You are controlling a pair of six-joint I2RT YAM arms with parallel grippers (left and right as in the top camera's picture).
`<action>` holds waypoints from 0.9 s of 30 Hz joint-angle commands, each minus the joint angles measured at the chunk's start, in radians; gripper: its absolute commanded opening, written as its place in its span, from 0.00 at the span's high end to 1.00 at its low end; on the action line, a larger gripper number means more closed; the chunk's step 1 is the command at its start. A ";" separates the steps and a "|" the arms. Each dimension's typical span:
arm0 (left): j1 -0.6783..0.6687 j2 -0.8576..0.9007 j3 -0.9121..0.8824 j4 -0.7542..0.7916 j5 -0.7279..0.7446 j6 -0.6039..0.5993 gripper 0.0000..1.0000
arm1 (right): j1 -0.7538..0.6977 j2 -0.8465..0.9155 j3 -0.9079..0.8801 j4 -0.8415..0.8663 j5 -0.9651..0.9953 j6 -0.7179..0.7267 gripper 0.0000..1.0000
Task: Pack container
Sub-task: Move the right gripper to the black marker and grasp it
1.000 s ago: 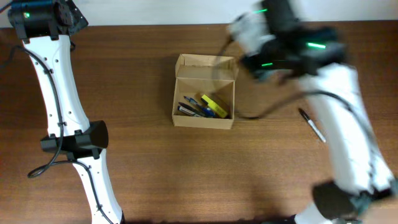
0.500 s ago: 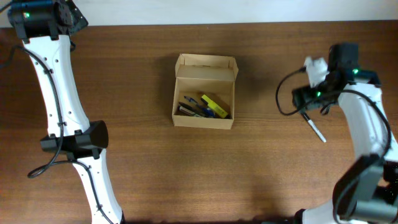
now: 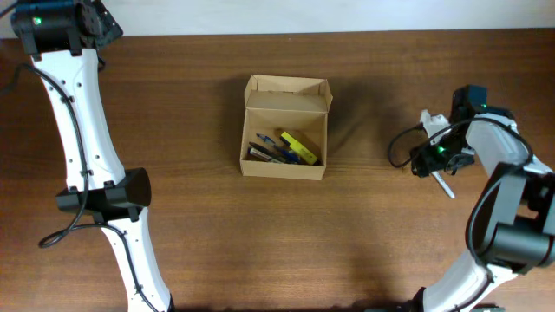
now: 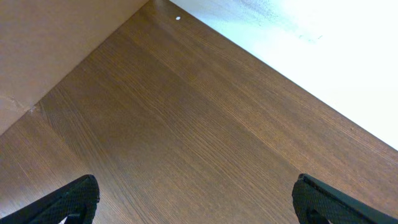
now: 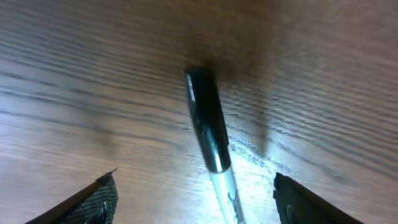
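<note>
The tan cardboard container [image 3: 285,128] stands mid-table with its flap lid open at the back. Inside lie a yellow item [image 3: 298,146] and several pens [image 3: 267,151]. A marker with a black cap and a white barrel [image 3: 443,184] lies on the table at the right; it also shows in the right wrist view [image 5: 211,140]. My right gripper [image 3: 432,163] is open just above it, the marker lying between the spread fingers [image 5: 311,199]. My left gripper [image 4: 196,202] is open and empty over bare wood at the far left corner.
The wooden table [image 3: 199,225] ends at a white wall at the back. The left arm's white links [image 3: 78,130] run down the left side. A black cable [image 3: 401,143] loops beside the right wrist.
My right arm has swung from beside the container to the right side of the table and dropped over the marker. The left arm has not moved.
</note>
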 commanded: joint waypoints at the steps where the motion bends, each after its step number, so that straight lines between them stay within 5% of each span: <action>1: 0.007 -0.034 -0.005 -0.002 0.000 0.009 0.00 | -0.017 0.026 0.000 0.002 0.027 -0.020 0.20; 5: 0.007 -0.034 -0.005 -0.002 0.000 0.009 0.00 | -0.026 0.034 0.000 0.008 0.046 -0.020 0.23; 9: 0.007 -0.034 -0.005 -0.002 0.000 0.009 0.00 | -0.026 0.035 0.000 0.010 0.048 -0.020 0.46; 16: 0.007 -0.034 -0.005 -0.002 0.000 0.009 0.00 | -0.025 0.048 0.000 0.003 0.110 -0.016 0.49; 21: 0.007 -0.034 -0.005 -0.002 0.000 0.009 0.00 | -0.025 0.054 0.000 0.003 0.112 0.005 0.96; 27: 0.007 -0.034 -0.005 -0.002 0.000 0.009 0.00 | -0.023 0.053 0.003 0.005 0.047 0.039 0.96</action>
